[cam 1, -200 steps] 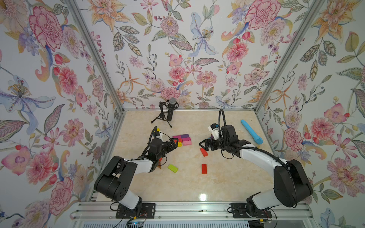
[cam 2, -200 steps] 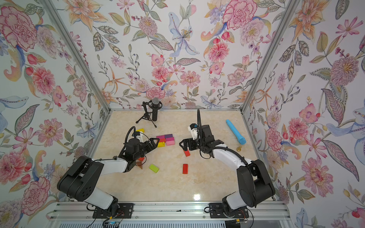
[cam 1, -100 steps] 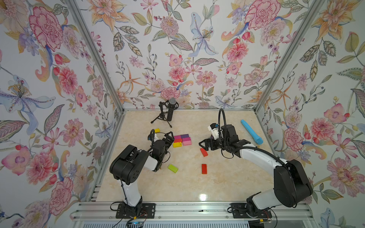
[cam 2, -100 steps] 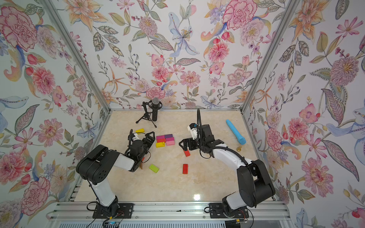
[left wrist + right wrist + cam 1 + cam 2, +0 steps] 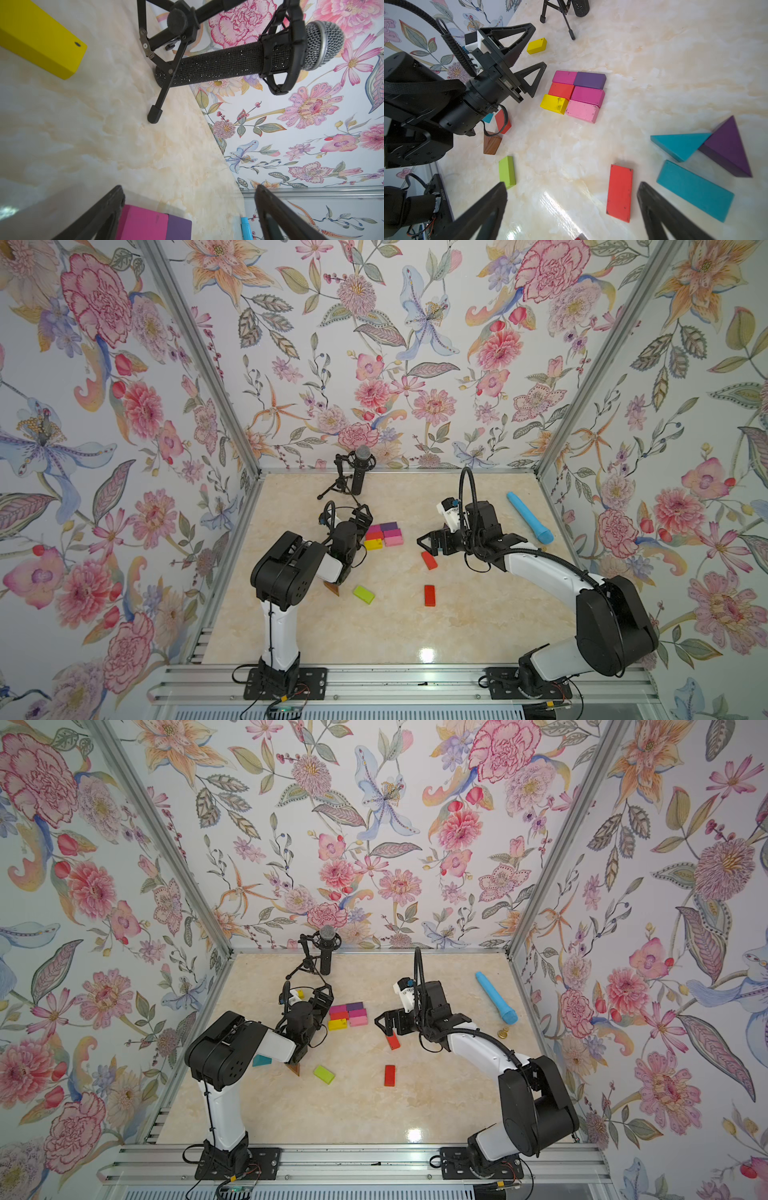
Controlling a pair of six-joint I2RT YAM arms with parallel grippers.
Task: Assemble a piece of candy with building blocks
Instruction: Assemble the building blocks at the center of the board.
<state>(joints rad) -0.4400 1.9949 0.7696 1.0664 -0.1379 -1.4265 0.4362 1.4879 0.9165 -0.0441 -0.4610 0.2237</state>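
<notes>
- The building blocks (image 5: 383, 535) mostly sit mid-bench as a tight two-by-three patch, edge to edge: magenta, purple, red, magenta, yellow, pink.
- Loose ones: a lime-green brick (image 5: 364, 594) and a red brick (image 5: 429, 595) lie nearer the front, apart from each other. A second red brick (image 5: 429, 560) is just beside the right hand, and a yellow brick (image 5: 536, 46) is near the mic's tripod.
- A brown triangle (image 5: 492, 143) and a teal block (image 5: 262, 1060) peek out from under the left arm (image 5: 286, 568).
- In the right wrist view a teal triangle (image 5: 679, 145) touches a purple triangle (image 5: 726, 149), with a long teal brick (image 5: 694, 190) just beside them.
- The left hand (image 5: 190, 189) has its fingers spread wide with nothing between them. It's next to the patch and aimed at the mic (image 5: 228, 62).
- The right hand (image 5: 572, 185) is spread and empty too, well above the bench (image 5: 457, 626).
- Writing: the white camera housing (image 5: 449, 512) on the right arm has small print, too tiny to read.
- Compared with a second ago, the left arm has gone from lying low and stretched out to standing upright over its base. Its hand has ended up a bit nearer the mic. The right arm and the blocks haven't budged.
- Materials: the bricks are painted wood, with scuffs on the patch's yellow and chipped edges on the pink. The brown triangle shows wood grain.
- The bench is glossy cream marble-look. The mic has a glittery black handle and a metal mesh head. There's a rounded light-blue stick (image 5: 528, 516) and floral wallpaper walls (image 5: 374, 344).
</notes>
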